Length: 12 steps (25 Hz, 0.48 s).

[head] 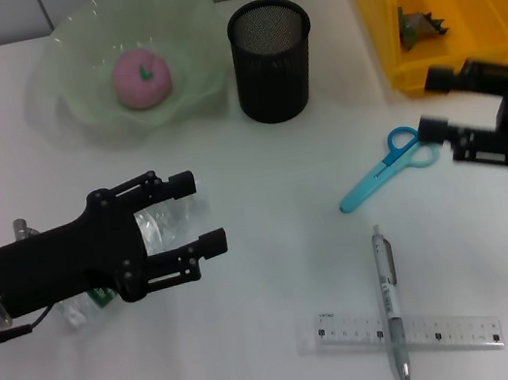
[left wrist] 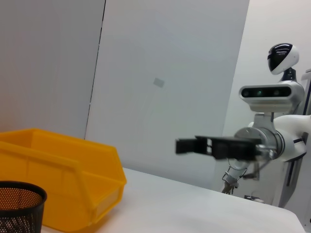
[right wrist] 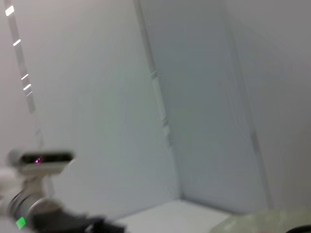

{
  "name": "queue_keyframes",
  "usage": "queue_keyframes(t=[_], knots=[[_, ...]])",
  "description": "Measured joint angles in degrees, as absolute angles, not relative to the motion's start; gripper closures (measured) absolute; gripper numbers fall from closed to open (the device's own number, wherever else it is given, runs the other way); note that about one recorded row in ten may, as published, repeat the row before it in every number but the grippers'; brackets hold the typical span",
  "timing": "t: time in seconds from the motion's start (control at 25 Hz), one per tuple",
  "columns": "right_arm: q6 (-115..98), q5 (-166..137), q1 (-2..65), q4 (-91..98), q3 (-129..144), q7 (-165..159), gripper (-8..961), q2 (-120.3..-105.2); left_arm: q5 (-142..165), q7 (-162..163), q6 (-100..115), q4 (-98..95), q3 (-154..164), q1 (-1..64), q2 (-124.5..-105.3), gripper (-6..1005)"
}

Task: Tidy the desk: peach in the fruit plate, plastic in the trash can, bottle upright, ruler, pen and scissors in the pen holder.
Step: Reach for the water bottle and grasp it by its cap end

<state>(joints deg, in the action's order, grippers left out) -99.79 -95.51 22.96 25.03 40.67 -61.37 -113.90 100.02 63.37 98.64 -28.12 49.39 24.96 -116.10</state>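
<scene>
On the left side of the head view, the left gripper (head: 201, 211) hangs with its fingers wide apart over a clear bottle (head: 158, 229) that lies on its side. Standing the bottle up looks like the step in hand, so next the fingers would need to drop around it and squeeze. At the right edge, the right gripper (head: 429, 106) is spread apart too, holding nothing, just beside the blue scissors (head: 383, 168). Up at the top left, the peach (head: 142, 78) already sits in the green fruit plate (head: 74, 59). The black pen holder (head: 271, 47) in the top middle stands beside it, and a crumpled scrap lies in the yellow trash can (head: 487, 6) at the top right. Near the bottom right, the pen (head: 391, 302) lies across the ruler (head: 456, 328). The desk (head: 262, 179) is white and smooth, with pale plain walls behind it.
</scene>
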Motion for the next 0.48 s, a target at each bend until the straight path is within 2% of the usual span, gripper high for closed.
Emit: queue_keyframes(t=[0.48], knots=[[-101.19, -100.85, 23.59, 25.37, 41.05, -59.32, 275, -114.1, 99.94, 63.69, 98.94, -28.12, 49.24, 25.01, -116.1, 203]])
